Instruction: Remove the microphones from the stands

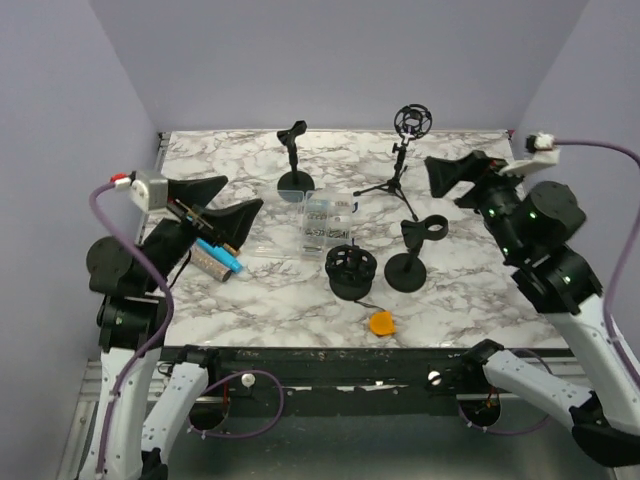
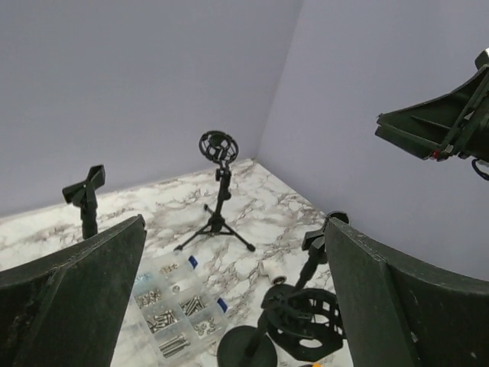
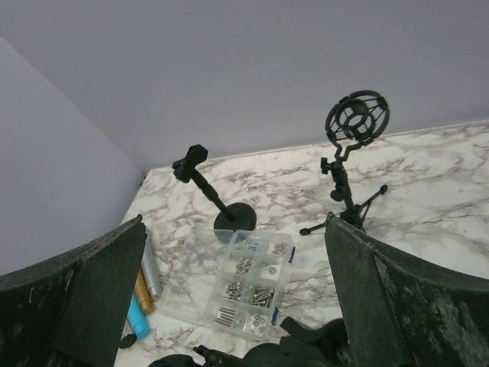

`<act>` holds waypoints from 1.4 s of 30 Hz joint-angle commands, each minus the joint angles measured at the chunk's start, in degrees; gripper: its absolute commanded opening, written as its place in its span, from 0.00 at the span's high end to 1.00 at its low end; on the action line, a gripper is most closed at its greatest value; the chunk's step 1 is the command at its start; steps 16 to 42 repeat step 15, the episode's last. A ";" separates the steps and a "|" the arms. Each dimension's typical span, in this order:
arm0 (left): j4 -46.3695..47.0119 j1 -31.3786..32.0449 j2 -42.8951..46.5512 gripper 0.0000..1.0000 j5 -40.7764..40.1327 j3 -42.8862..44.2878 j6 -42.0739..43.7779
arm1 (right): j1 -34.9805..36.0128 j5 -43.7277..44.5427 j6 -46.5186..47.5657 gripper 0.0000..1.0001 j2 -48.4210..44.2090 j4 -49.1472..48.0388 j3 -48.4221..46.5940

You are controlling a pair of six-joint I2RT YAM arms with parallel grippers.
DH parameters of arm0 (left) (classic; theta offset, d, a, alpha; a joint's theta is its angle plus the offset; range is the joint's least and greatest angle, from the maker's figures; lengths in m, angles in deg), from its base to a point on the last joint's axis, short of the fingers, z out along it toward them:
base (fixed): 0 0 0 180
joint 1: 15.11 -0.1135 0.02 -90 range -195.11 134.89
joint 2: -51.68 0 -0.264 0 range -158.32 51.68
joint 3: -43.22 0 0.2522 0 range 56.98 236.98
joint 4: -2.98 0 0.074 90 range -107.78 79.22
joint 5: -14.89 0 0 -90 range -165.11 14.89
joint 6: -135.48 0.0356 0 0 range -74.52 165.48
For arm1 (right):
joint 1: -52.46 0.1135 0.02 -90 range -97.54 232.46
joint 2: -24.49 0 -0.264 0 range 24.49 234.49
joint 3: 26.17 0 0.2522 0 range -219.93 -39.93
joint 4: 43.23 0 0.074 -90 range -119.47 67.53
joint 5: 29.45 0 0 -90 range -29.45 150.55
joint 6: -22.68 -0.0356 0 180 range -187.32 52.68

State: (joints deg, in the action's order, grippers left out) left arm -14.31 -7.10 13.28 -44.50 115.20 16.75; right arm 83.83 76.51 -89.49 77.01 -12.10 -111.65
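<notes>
"Are the pincers holding anything?"

"No. The left pincer point(image 1: 243, 193) has its jaws spread wide with nothing between them. The right pincer point(image 1: 440, 178) is released the same way. Each hangs over its own side of the table point(image 1: 470, 300)."

"So where's the microphone?"

"That's the odd part. I can't see one seated in any stand. From the right pincer, the tripod stand point(image 1: 400, 165) is at about eleven o'clock, and I can see the wall straight through its cradle point(image 1: 411, 119). The ring-clip stand point(image 1: 418, 235) is near, at about seven o'clock, and its ring is bare. The clip stand point(image 1: 291, 150) at the back, between one and two o'clock from the left pincer, is bare too."

"Anything that could be it?"

"A silver cylinder point(image 1: 208, 262) lies flat at seven o'clock from the left pincer, just beside a blue cylinder point(image 1: 224, 255). Its long axis runs from ten to four. It might be the microphone, but I can't tell."

"Which arm is nearer?"

"The left arm for that cylinder, and the right arm for the tripod and the ring-clip stand."

"Any writing?"

"None I can read, not even on the parts box point(image 1: 325, 222)."
</notes>
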 commanded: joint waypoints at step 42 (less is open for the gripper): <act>-2.37 0.29 15.22 0.01 -7.32 -3.11 0.18 | -0.17 17.42 0.68 0.00 -17.72 16.70 -3.07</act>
